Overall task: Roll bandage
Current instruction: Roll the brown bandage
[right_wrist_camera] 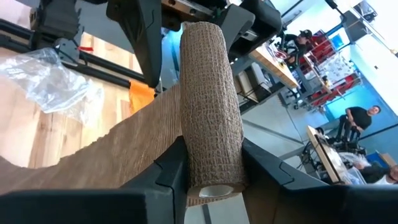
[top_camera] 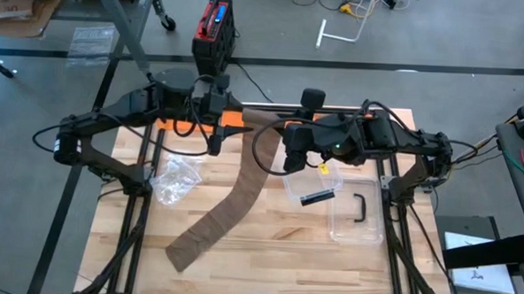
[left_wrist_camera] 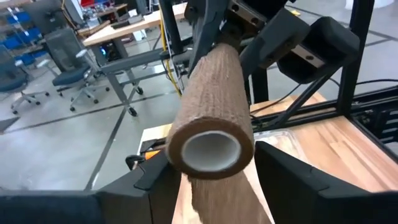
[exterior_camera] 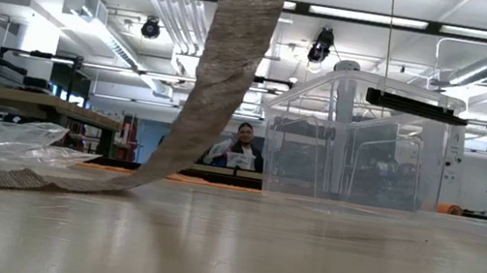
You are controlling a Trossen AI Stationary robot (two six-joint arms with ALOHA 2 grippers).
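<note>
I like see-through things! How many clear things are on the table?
2. A crinkly plastic bag lies on the table's left side, beside the bandage. A clear plastic box sits on the right side. Others may hide under the arms.

Brown crepe bandage [top_camera: 239, 192], partly wound on a white tube [left_wrist_camera: 210, 151] into a tight roll [right_wrist_camera: 208, 106] raised above the table's twelve-o'clock edge. Loose tail hanging from the roll, reaching the wood, then lying flat in a curve toward seven o'clock. Woven, crinkled texture; free end [top_camera: 185, 247] squared.
</note>
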